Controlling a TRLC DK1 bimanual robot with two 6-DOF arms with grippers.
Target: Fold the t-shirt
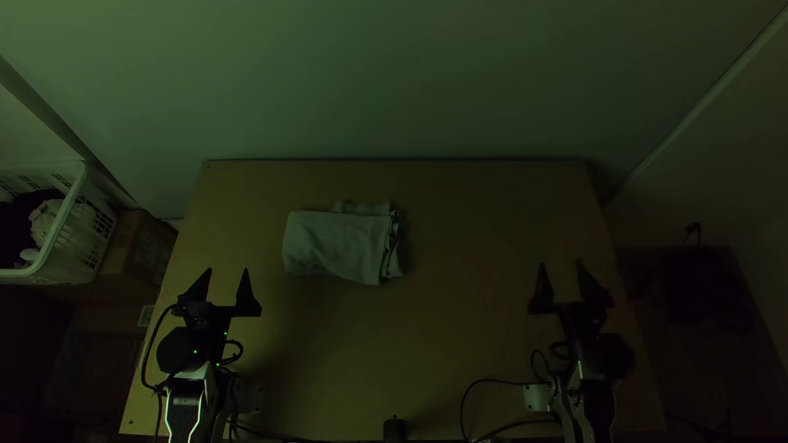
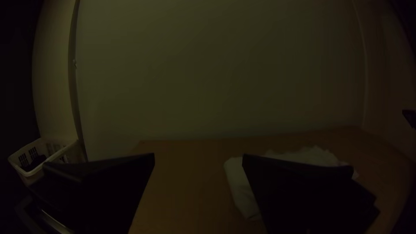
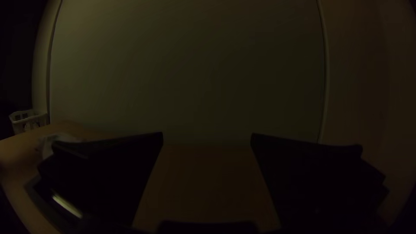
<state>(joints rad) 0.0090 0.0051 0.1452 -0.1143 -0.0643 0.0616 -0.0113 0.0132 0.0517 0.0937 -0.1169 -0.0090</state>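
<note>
The pale t-shirt (image 1: 338,244) lies folded into a compact, roughly rectangular bundle, left of the table's middle, with layered edges at its right side and a bit of cloth jutting out at its far edge. My left gripper (image 1: 227,281) is open, nearer the table's front and to the left of the shirt, not touching it. My right gripper (image 1: 560,276) stands open well to the right of the cloth. In the left wrist view, one finger of the left gripper (image 2: 198,157) partly covers the shirt (image 2: 242,186). The right wrist view has the right gripper (image 3: 207,135) with nothing between its fingers.
The wooden table (image 1: 476,328) has bare surface between the arms and right of the shirt. A white basket (image 1: 61,238) holding cloth stands off the table's left side, beside a cardboard box (image 1: 135,250). A small black object (image 1: 395,429) sits at the front edge. A wall rises behind the table.
</note>
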